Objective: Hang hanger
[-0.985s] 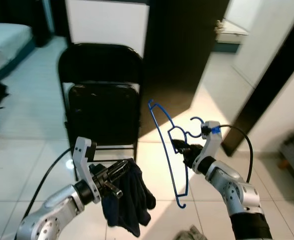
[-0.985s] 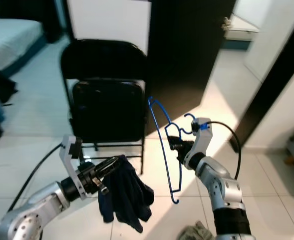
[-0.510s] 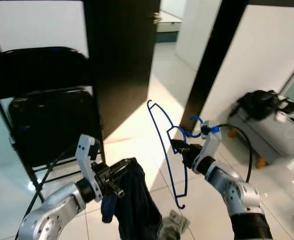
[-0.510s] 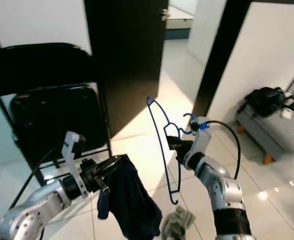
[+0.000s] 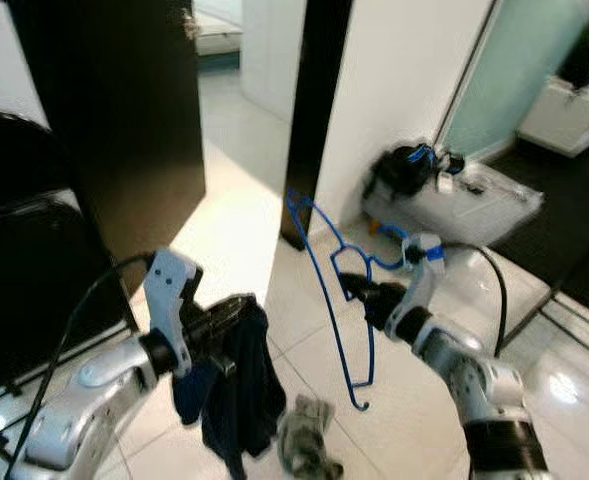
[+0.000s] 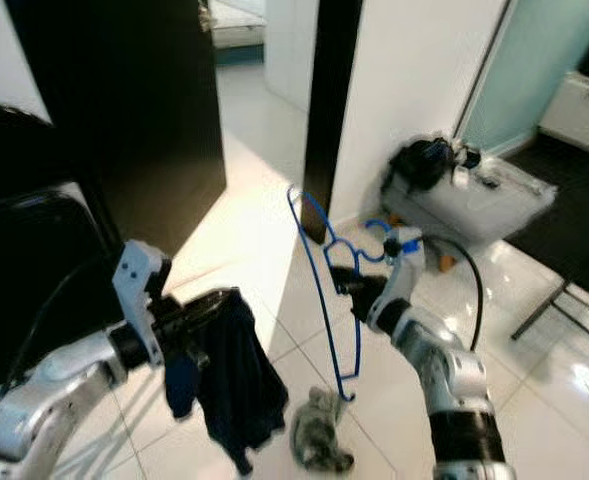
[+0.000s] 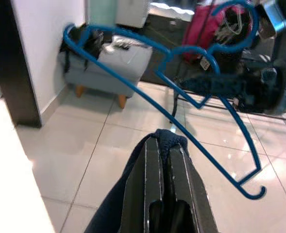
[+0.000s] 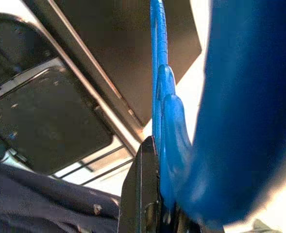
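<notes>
Right gripper [image 5: 359, 292] jaws clamp blue hanger [image 5: 326, 270] – left gripper [image 5: 236, 312] jaws apparently pinch dark garment [image 5: 236, 390].

You will find no text, label, brand, number or sign that can be read in any of these views.
</notes>
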You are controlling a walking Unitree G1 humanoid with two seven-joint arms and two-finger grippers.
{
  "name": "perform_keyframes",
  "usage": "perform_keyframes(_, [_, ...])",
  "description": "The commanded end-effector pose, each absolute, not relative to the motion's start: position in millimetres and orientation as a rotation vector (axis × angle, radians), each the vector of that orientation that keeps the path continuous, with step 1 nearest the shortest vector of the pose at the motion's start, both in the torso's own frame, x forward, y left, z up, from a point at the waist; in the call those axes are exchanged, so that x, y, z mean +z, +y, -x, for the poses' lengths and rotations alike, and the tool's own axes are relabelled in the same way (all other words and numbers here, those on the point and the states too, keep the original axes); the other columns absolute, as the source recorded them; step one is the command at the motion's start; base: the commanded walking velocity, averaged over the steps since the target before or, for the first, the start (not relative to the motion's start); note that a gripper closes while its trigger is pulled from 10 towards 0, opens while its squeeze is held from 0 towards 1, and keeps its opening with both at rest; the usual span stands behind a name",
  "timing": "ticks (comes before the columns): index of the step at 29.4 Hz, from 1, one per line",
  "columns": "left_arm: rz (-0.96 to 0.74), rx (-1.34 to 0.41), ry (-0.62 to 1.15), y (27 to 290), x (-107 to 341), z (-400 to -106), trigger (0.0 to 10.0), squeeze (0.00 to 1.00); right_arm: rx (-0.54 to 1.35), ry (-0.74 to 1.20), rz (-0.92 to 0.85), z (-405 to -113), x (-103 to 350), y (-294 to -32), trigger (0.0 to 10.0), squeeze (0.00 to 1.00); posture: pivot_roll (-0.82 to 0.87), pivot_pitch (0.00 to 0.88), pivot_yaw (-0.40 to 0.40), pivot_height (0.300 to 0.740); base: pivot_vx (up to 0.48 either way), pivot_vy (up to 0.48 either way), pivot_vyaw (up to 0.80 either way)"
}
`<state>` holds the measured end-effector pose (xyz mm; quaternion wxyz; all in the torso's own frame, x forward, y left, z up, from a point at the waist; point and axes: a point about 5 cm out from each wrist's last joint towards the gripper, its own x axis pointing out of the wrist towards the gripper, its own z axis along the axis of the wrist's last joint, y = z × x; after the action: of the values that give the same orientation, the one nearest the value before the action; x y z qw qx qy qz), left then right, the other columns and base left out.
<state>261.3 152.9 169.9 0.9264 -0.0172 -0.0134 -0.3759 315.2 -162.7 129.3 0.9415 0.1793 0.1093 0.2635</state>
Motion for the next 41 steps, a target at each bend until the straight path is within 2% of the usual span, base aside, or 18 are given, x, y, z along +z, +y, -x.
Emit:
perform_keyframes(1, [-0.028,-0.754,-0.146,163.7,197.0,-266.6,10.0,0.0,0.554,0.156,-0.337,-314.8,140.4,-169.5,10.0,0.0,0.02,0.0,-0.055,0.74,0.0,0.0,-0.8])
perform_keyframes(5, [-0.11,-0.741,-0.241,173.3,223.9,-271.0,10.0,0.0,0.573,0.116,-0.313,-313.7,147.2,-176.1,10.0,0.0,0.02,0.0,-0.052,0.74,0.0,0.0,-0.8])
perform_keyframes(8, [-0.249,-0.742,-0.361,179.7,256.3,-273.5,10.0,0.0,0.617,0.042,-0.337,-312.8,166.3,-183.2,10.0,0.0,0.02,0.0,-0.045,0.74,0.0,0.0,-0.8])
perform_keyframes(14, [-0.32,-0.765,-0.407,181.0,271.3,-274.7,10.0,0.0,0.703,-0.03,-0.297,-308.0,184.4,-183.1,10.0,0.0,0.02,0.0,-0.04,0.74,0.0,0.0,-0.27])
perform_keyframes(16, [-0.41,-0.768,-0.406,186.8,282.1,-278.3,10.0,0.0,0.856,-0.039,-0.222,-296.5,195.9,-185.3,10.0,0.0,0.01,0.0,-0.04,0.74,0.0,0.0,0.0])
perform_keyframes(18, [-0.44,-0.761,-0.401,189.5,284.7,-280.0,10.0,0.0,0.903,-0.028,-0.199,-292.7,198.0,-187.1,10.0,0.0,0.01,0.0,-0.04,0.74,0.0,0.0,0.0])
perform_keyframes(20, [-0.481,-0.733,-0.4,194.6,289.5,-283.4,10.0,0.0,0.94,-0.014,-0.178,-287.5,201.3,-197.0,10.0,0.0,0.02,0.0,-0.044,0.74,0.0,0.0,0.0])
perform_keyframes(21, [-0.513,-0.7,-0.412,200.7,297.9,-285.4,10.0,0.0,0.973,0.008,-0.148,-279.2,206.9,-215.5,10.0,0.0,0.01,0.0,-0.04,0.74,0.0,0.0,0.0])
perform_keyframes(24, [-0.519,-0.698,-0.427,203.5,304.7,-283.5,10.0,0.0,1.014,0.05,-0.1,-268.1,209.6,-230.6,10.0,0.0,0.01,0.0,-0.04,0.74,0.0,0.0,0.0])
perform_keyframes(28, [-0.522,-0.702,-0.432,204.1,306.7,-282.7,10.0,0.0,1.037,0.075,-0.078,-262.8,209.7,-235.3,10.0,0.0,0.01,0.0,-0.044,0.74,0.0,0.0,0.0])
perform_keyframes(29, [-0.526,-0.717,-0.434,204.9,309.2,-281.3,10.0,0.0,1.072,0.135,-0.04,-253.5,208.5,-245.1,10.0,0.0,0.01,0.0,-0.047,0.74,0.0,0.0,0.0])
perform_keyframes(31, [-0.526,-0.717,-0.434,204.9,309.2,-281.3,10.0,0.0,1.072,0.135,-0.04,-253.5,208.5,-245.1,10.0,0.0,0.01,0.0,-0.047,0.74,0.0,0.0,0.0])
perform_keyframes(34, [-0.523,-0.763,-0.439,202.0,312.3,-278.3,10.0,0.0,1.123,0.209,0.017,-245.8,213.1,-258.6,10.0,0.0,0.01,0.0,-0.048,0.74,0.0,0.0,0.0])
perform_keyframes(41, [-0.524,-0.817,-0.438,194.7,312.3,-276.4,10.0,0.0,1.251,0.32,0.151,-244.3,207.7,-241.1,10.0,0.0,0.01,0.0,-0.049,0.74,0.0,0.0,0.0])
